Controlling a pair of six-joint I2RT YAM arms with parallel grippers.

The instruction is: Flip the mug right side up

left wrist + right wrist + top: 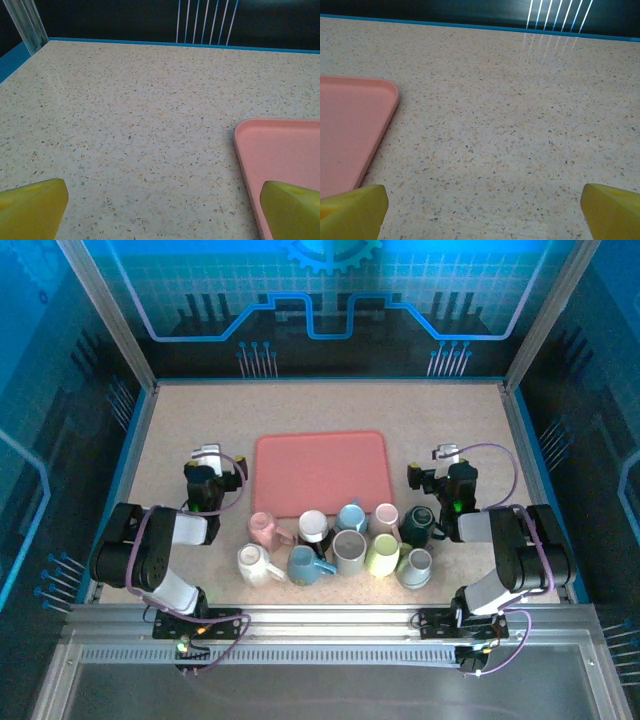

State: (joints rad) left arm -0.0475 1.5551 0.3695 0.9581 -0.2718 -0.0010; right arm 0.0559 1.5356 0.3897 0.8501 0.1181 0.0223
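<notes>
Both arms are folded back, elbows near their bases and forearms reaching toward the far side. The left gripper (207, 453) sits low over the table (450, 410), just left of the pink tray (320, 472). The right gripper (447, 453) sits just right of the tray. In the left wrist view the left gripper (160, 210) stands with its jaws spread wide and nothing between them; its right yellow fingertip (292, 210) overlaps the tray (280, 150) rim. In the right wrist view the right gripper (480, 210) is likewise spread wide and holds nothing, and the tray (345, 125) lies to its left.

The table is beige speckled stone with a blue border, enclosed by aluminium frame posts (105, 310) and dark blue printed panels (320, 300).

Item count: one tray and ten mugs. The mugs form two rows of five, near the tray's near edge and between the two arms.
- Far row, left to right: pink mug (264, 530), white mug with dark lower body and handle, light blue mug (350, 518), pale pink mug (385, 518), dark green mug (418, 524)
- Near row, left to right: white mug (255, 565), blue mug (305, 565), grey mug (349, 552), yellow-green mug (382, 554), pale grey mug (414, 567)

The pink mug shows no open mouth and appears inverted; this cannot be confirmed at this size
</notes>
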